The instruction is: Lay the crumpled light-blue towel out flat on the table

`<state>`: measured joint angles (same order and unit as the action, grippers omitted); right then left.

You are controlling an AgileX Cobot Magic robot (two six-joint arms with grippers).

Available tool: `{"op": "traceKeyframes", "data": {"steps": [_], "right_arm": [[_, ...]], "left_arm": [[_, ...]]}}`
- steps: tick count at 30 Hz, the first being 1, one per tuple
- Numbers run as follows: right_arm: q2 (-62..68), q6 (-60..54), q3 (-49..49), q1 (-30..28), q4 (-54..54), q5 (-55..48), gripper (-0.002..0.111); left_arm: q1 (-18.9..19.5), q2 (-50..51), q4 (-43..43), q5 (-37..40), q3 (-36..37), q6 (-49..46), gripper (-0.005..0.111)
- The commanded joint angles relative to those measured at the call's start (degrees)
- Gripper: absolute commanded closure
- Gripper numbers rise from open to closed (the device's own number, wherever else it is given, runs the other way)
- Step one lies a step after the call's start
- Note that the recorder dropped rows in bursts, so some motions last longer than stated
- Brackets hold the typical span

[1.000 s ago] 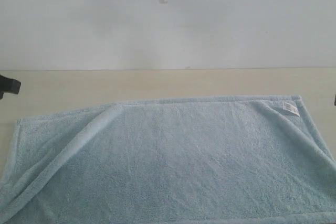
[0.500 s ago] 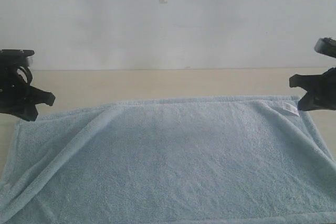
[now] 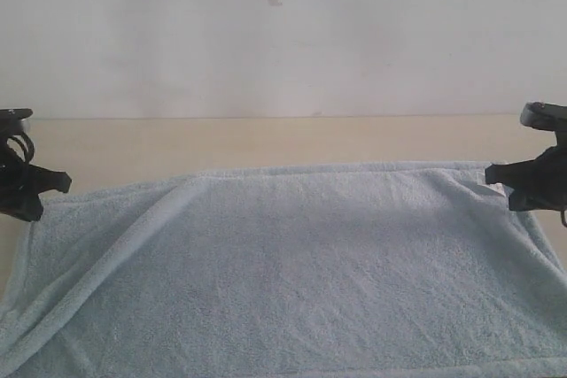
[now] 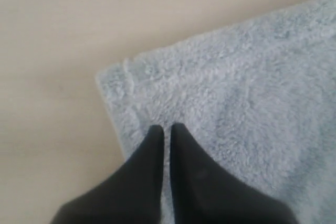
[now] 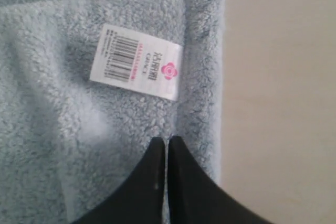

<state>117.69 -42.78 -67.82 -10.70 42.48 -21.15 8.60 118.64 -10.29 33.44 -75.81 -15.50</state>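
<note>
Two black grippers flank a pale light-blue fluffy terry towel (image 3: 292, 263) lying mostly spread on the wide beige matte table (image 3: 266, 139) in the exterior view: the left gripper (image 3: 40, 194) by its far left corner, the right gripper (image 3: 514, 185) by its far right corner. A long diagonal fold crosses the towel's left side. In the left wrist view the jaws are pressed together over a hemmed corner; whether they pinch any pile I cannot tell. In the right wrist view the jaws are likewise closed, near a white barcode tag (image 5: 136, 61) with a pink flower
</note>
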Motion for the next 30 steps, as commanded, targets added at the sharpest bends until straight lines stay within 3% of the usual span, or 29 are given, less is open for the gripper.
{"op": "traceKeyframes", "data": {"steps": [1, 5, 21, 28, 30], "right_arm": [[0.97, -0.6, -0.32, -0.12, 0.25, 3.23, 0.107], [2.37, -0.6, -0.32, -0.12, 0.25, 4.67, 0.107], [2.99, -4.33, -1.34, -0.12, 0.25, 14.3, 0.107], [2.72, -4.61, -7.37, -0.12, 0.25, 5.87, 0.107], [1.51, -4.61, -8.89, -0.12, 0.73, 2.58, 0.107]], "left_arm": [[0.17, 0.37, -9.85, -2.05, -0.39, -8.7, 0.103], [0.17, 2.18, -14.8, -1.24, -0.39, -16.11, 0.103], [2.14, 8.38, -14.8, -12.81, -2.98, -15.81, 0.103], [2.14, 9.06, -15.05, -9.74, -7.53, -15.81, 0.103], [2.14, 6.66, -18.67, -8.5, -7.97, -16.08, 0.103]]}}
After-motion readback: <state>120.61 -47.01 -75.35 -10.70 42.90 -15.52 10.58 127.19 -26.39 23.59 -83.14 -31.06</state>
